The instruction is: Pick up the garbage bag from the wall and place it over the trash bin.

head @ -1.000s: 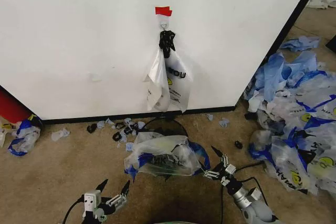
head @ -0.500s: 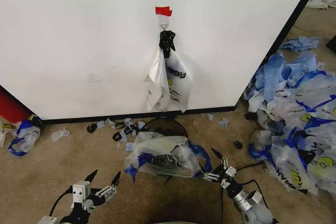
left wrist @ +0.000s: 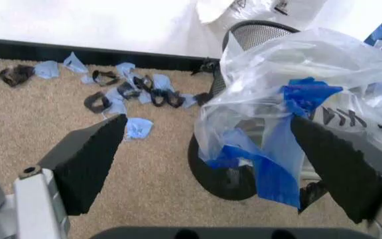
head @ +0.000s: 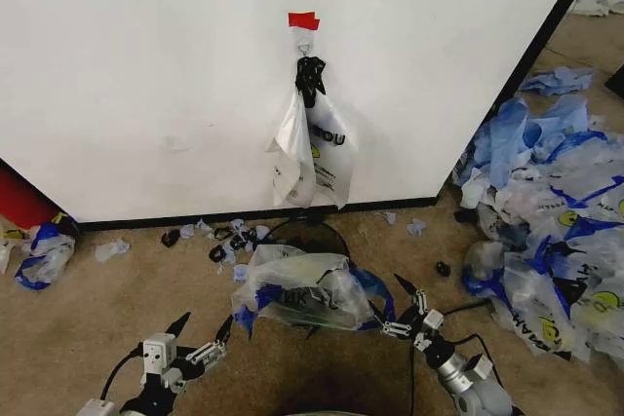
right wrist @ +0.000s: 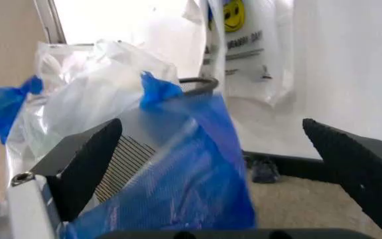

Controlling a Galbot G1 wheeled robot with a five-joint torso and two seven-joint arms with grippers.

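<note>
One garbage bag (head: 314, 151), whitish with dark lettering and a yellow smiley, hangs from the hook (head: 304, 46) under the red tape (head: 303, 19) on the wall (head: 146, 75). A second bag (head: 300, 289) with blue handles lies draped over the black mesh trash bin (head: 308, 234) below it. My left gripper (head: 204, 324) is open, low and to the bin's left, holding nothing. My right gripper (head: 390, 304) is open beside the draped bag's blue right edge. The left wrist view shows the draped bag (left wrist: 297, 74) and the bin (left wrist: 252, 34). The right wrist view shows its blue trim (right wrist: 177, 164) close up.
A large heap of used blue-and-white bags (head: 546, 221) covers the carpet on the right. Small blue and black scraps (head: 229, 239) lie along the wall's black base strip. A crumpled bag (head: 44, 252) and a red object (head: 19, 200) sit at the far left.
My left gripper has shifted a little to the left and forward. The right gripper has drawn back slightly from the draped bag. Both bags and the bin are as before.
</note>
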